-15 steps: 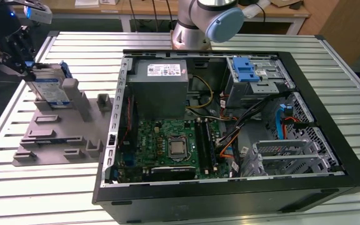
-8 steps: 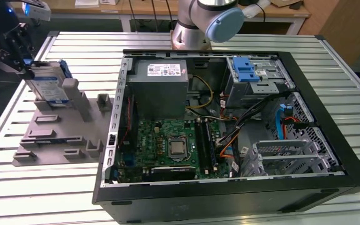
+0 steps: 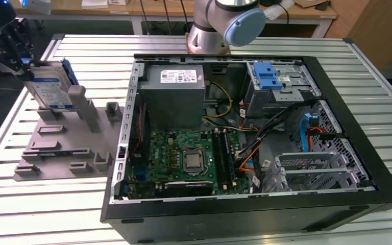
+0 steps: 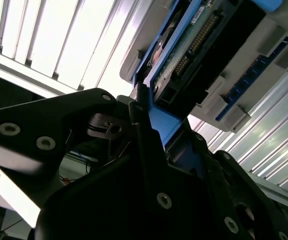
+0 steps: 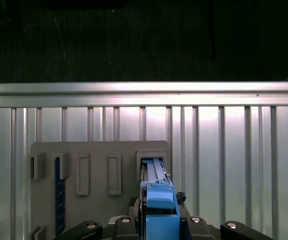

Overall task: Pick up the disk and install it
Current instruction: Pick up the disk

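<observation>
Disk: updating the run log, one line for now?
disk: standing in grey holder | pincer: clamped on its top edge | installed: no

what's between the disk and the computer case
In the exterior view, upright posts of the grey holder plate stand between the disk and the computer case, on the slatted table.

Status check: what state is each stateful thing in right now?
disk: upright in grey holder, not yet in the case
end effector: shut on disk's blue bracket
case: lying flat, side open, internals exposed
CPU: bare, no cooler on it
</observation>
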You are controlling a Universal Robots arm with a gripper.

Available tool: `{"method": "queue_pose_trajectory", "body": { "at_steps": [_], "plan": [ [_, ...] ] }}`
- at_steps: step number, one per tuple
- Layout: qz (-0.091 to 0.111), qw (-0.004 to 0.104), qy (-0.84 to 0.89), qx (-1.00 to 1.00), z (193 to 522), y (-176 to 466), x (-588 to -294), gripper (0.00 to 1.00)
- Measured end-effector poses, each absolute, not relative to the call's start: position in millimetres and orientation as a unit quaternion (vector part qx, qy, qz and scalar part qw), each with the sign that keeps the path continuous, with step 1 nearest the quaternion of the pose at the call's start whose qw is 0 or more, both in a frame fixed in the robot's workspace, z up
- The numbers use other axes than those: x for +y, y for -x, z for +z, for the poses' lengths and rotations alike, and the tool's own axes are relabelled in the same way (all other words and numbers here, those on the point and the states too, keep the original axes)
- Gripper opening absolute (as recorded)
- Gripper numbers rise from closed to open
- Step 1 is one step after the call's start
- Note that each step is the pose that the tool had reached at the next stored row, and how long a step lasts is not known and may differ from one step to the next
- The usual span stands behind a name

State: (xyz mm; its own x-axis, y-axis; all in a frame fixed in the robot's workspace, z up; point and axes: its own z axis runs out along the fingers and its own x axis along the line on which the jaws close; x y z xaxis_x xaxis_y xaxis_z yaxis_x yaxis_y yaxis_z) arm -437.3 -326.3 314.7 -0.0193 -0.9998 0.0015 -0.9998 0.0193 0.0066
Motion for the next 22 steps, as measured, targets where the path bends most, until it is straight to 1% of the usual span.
{"method": "queue_pose_trajectory", "body": {
  "at_steps": [22],
  "plan": [
    [-0.002,0.003,-0.7,-0.714,327,437,-326,0.36]
  ]
}}
